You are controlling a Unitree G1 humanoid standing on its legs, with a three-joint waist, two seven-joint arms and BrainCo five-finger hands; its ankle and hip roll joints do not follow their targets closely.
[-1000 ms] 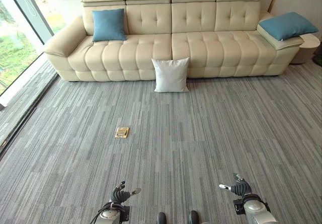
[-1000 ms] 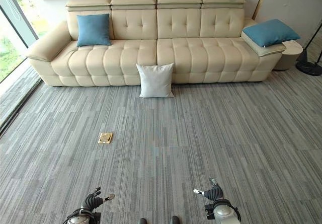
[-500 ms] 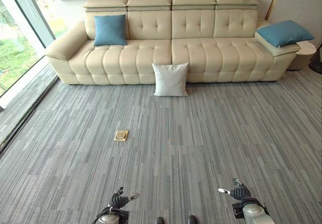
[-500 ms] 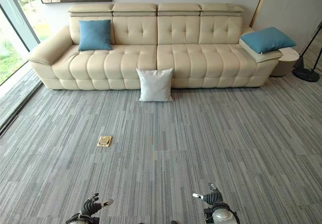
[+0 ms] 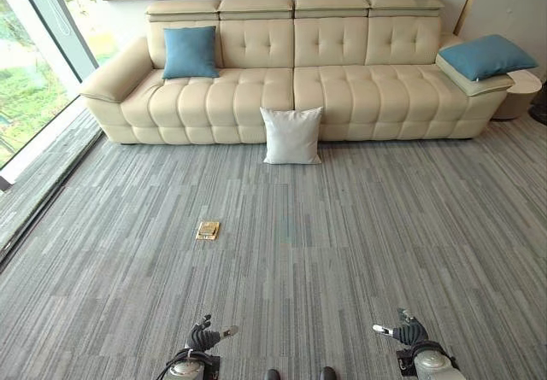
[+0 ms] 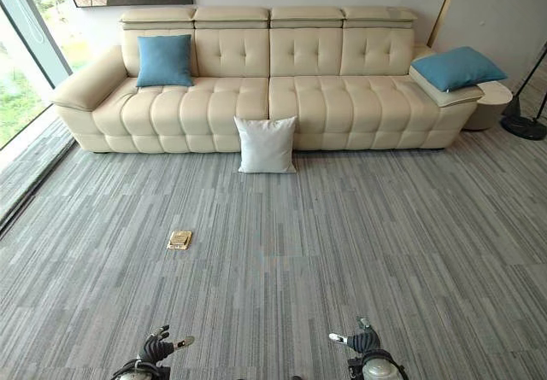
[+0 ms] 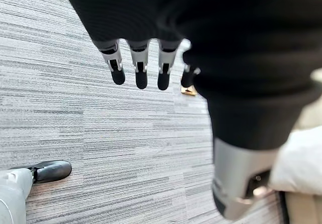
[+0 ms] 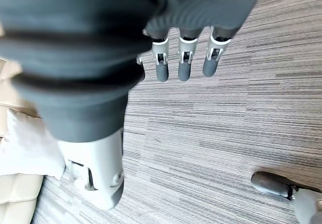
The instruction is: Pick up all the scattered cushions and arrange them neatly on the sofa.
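A white cushion stands on the grey carpet, leaning against the front of the cream sofa near its middle. A blue cushion rests upright against the sofa's back at the left end. Another blue cushion lies on the sofa's right arm. My left hand and right hand hang low at the near edge, far from the cushions, each with relaxed fingers and nothing held. The white cushion also shows in the right wrist view.
A small brass floor plate sits in the carpet left of centre. Tall windows run along the left side. A round side table stands past the sofa's right end, with a lamp base beside it.
The whole view has shifted slightly, so the camera has moved; the sofa sits a little lower in the picture. Both hands stay low and empty.
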